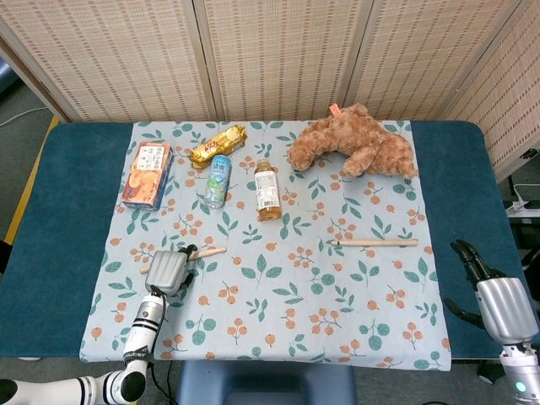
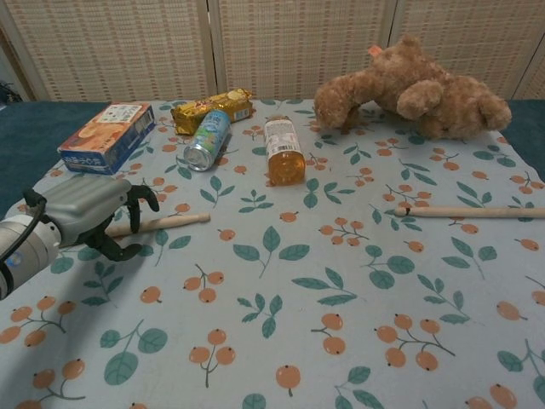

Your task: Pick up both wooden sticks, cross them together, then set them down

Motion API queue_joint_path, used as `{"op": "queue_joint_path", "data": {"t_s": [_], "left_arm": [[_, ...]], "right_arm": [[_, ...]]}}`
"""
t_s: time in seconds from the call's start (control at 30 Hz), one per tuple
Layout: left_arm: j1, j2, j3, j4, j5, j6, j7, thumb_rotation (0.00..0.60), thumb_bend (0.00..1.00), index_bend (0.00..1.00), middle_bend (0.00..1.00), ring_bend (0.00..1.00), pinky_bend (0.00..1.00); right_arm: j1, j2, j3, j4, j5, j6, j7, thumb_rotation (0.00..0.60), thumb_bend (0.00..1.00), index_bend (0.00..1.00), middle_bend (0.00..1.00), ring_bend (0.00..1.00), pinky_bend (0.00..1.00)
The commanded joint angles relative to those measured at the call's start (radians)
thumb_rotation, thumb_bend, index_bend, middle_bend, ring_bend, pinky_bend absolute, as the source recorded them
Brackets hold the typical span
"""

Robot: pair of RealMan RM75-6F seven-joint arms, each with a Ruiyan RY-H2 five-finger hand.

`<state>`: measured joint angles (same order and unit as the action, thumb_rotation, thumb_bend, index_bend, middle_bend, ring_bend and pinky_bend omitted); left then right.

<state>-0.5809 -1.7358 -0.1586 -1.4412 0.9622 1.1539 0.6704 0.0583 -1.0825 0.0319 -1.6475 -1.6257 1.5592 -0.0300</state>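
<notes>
Two wooden sticks lie on the leaf-print cloth. The left stick (image 1: 208, 251) (image 2: 168, 223) lies flat, and its middle is hidden under my left hand (image 1: 169, 272) (image 2: 92, 214). That hand arches over the stick, fingers on the far side and thumb on the near side, with a gap between them and nothing gripped. The right stick (image 1: 375, 242) (image 2: 473, 211) lies alone at the cloth's right. My right hand (image 1: 492, 294) hovers off the cloth's right edge, fingers apart and empty. The chest view does not show it.
Across the back of the cloth stand an orange snack box (image 1: 148, 174), a gold wrapped pack (image 1: 217, 145), a lying can (image 1: 218, 180), a lying tea bottle (image 1: 267, 189) and a brown teddy bear (image 1: 354, 142). Blue table (image 1: 59, 211) borders the cloth.
</notes>
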Motion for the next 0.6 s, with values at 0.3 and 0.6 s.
{"op": "queue_joint_path", "data": {"t_s": [0.3, 0.6], "left_arm": [[0.002, 0.011, -0.011, -0.025, 0.029, 0.027, -0.033, 0.6, 0.35, 0.24, 0.4, 0.84, 1.0], [-0.01, -0.043, -0.001, 0.091, -0.005, -0.017, -0.033, 0.6, 0.35, 0.21, 0.36, 0.84, 1.0]], "right_arm": [[0.001, 0.0, 0.002, -0.002, 0.005, -0.003, 0.001, 0.6, 0.08, 0.1, 0.08, 0.45, 0.61], [0.004, 0.01, -0.001, -0.01, 0.01, -0.018, 0.007, 0.6, 0.08, 0.1, 0.08, 0.45, 0.61]]}}
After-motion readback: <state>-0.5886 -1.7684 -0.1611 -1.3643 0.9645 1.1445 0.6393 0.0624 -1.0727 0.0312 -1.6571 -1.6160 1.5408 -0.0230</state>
